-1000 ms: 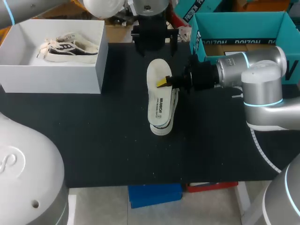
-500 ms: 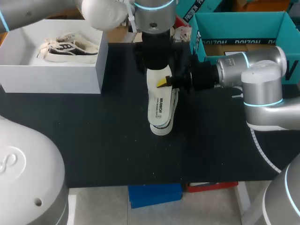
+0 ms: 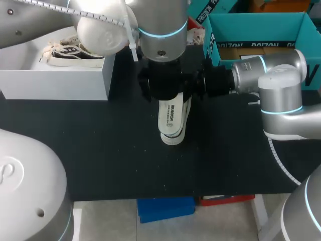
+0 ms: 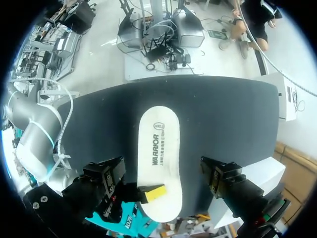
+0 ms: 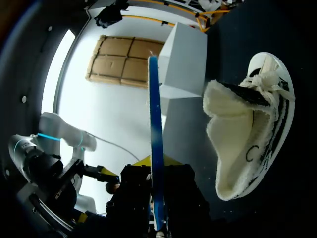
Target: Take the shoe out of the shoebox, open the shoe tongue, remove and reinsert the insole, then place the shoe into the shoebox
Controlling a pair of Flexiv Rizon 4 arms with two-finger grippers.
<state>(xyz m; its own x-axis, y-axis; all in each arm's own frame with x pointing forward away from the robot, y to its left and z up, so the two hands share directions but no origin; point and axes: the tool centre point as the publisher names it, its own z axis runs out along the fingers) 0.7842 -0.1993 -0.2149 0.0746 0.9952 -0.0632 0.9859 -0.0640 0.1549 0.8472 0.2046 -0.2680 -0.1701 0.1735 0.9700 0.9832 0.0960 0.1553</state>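
Here comes the left arm (image 3: 159,45)! In 1 second it has swung in from the table's far edge, and now it sits right over the insole (image 4: 158,148), hiding the far end of it from above. The left gripper (image 4: 163,176) is spread wide, 1 finger on each side of the insole, and as far as I can see it touches neither edge.

The right gripper (image 5: 157,163) hasn't budged and is clamped on the insole's edge, holding it up off the table (image 3: 100,150). The shoe (image 5: 257,124) lies on the table just under the held insole, tongue pulled open, apart from the shoebox (image 3: 55,80).

So the removal looks done. I read this as the left side coming for the insole, either a handover or a steadying grip before it goes back in. The squeeze must land on both edges without knocking the right's hold.
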